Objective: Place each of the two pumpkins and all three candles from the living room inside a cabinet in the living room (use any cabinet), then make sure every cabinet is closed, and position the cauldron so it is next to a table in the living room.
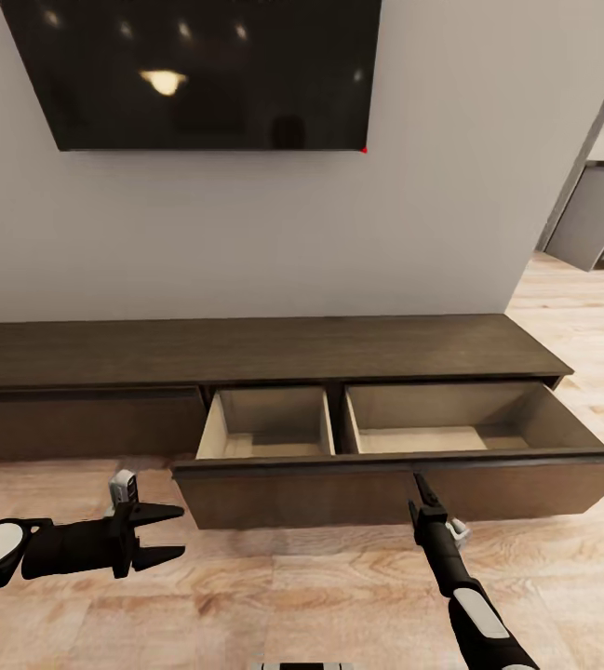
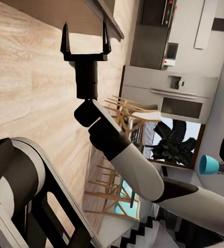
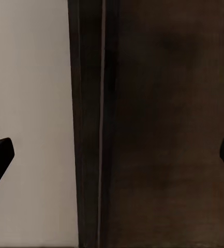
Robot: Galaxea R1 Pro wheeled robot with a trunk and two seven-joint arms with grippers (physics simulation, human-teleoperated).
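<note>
Right gripper (image 1: 420, 488) sits up against the pulled-out drawer front (image 1: 339, 493) of the cabinet (image 1: 246, 349), fingers spread wide at the right wrist view's edges, dark wood close between them. Left gripper (image 1: 173, 534) hangs open over the floor (image 1: 292, 596), empty. Head view shows 2 bare compartments; left wrist view catches the right arm (image 2: 122, 150).

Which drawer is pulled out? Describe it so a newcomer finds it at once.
Under the wall TV runs a long dark cabinet. Its right-hand drawer stands pulled out, showing two pale empty compartments, with the right gripper at its front. The left-hand front sits flush.
</note>
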